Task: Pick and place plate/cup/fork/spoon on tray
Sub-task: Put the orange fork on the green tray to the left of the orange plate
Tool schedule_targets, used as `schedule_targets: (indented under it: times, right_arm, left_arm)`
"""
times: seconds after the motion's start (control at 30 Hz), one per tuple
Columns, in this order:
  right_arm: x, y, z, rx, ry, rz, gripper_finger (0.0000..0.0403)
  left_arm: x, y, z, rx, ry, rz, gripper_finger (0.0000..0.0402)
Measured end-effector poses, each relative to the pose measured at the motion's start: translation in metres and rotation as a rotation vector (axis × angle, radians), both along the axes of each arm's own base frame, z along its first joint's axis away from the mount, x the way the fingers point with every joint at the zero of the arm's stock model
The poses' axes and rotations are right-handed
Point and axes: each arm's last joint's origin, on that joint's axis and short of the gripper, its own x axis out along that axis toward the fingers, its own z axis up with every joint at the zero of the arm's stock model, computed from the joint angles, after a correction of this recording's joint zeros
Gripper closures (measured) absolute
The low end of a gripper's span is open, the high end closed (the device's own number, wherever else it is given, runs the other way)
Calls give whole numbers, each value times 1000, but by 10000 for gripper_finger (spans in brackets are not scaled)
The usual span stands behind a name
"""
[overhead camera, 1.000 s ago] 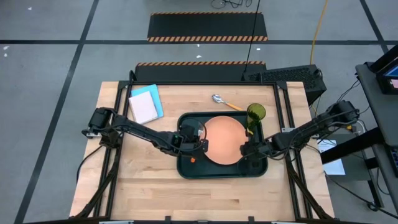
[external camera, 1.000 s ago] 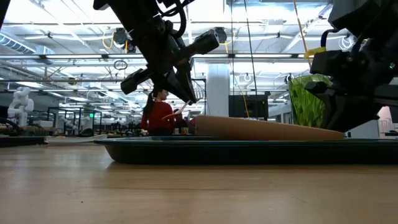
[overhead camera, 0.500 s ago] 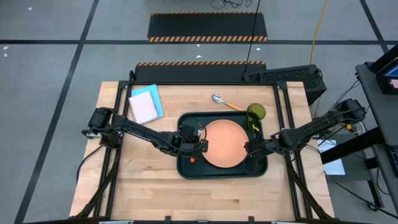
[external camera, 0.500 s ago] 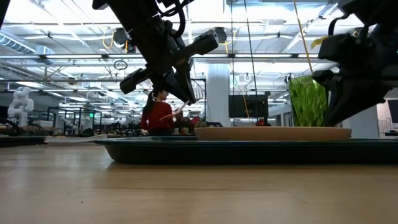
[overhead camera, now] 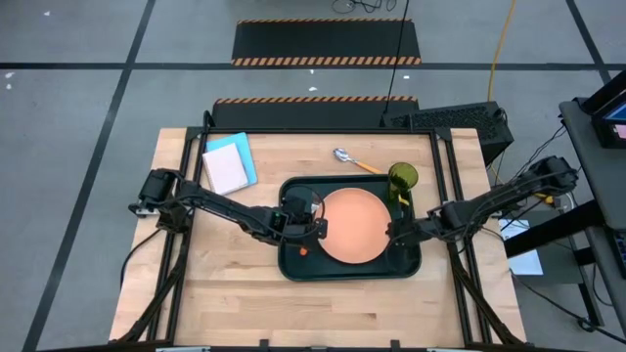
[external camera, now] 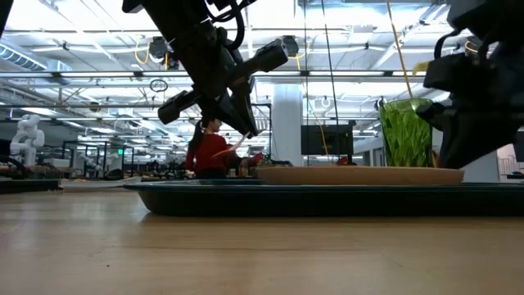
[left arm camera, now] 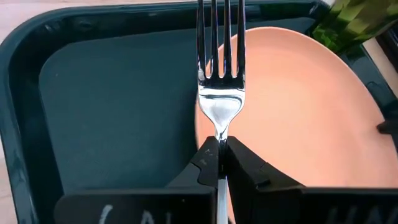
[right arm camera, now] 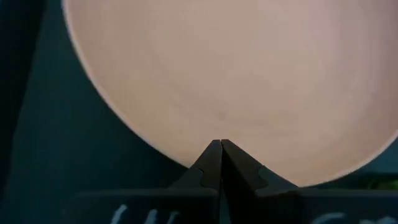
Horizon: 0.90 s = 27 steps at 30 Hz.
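Holding the slim, stiff, slippery silver fork [left arm camera: 221,81] pinched at its neck, my left gripper [left arm camera: 221,163] hovers over the dark green-black rectangular tray [left arm camera: 112,99], beside the salmon-orange round plate [left arm camera: 292,99]; my right gripper [right arm camera: 221,163], closed empty, sits at that plate's rim.

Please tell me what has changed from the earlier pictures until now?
The plate, tilted a second ago with its left edge lifted, now lies flat in the tray. The right end effector has drawn back toward the tray's right rim, fingers shut and empty. The left end effector stays over the tray gripping the fork; cup and spoon are unmoved.
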Motion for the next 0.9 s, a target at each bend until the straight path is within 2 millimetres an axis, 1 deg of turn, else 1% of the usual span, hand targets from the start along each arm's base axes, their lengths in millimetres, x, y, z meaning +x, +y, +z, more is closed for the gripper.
schedule_targets:
  times: [0.17,0.4,0.6,0.9]
  right_arm:
    - [-5,-6,-4,-24,69,-21,403]
    - [-5,-7,4,-18,39,-23,403]
    - [-6,-7,16,6,-18,-35,403]
    - [-10,-8,40,49,-168,-23,403]
  left_arm:
    - [1,-2,0,-15,-22,13,388]
    - [2,-4,2,-17,-42,5,385]
    - [1,-4,1,-14,-36,4,384]
    - [1,-6,1,-40,-58,32,383]
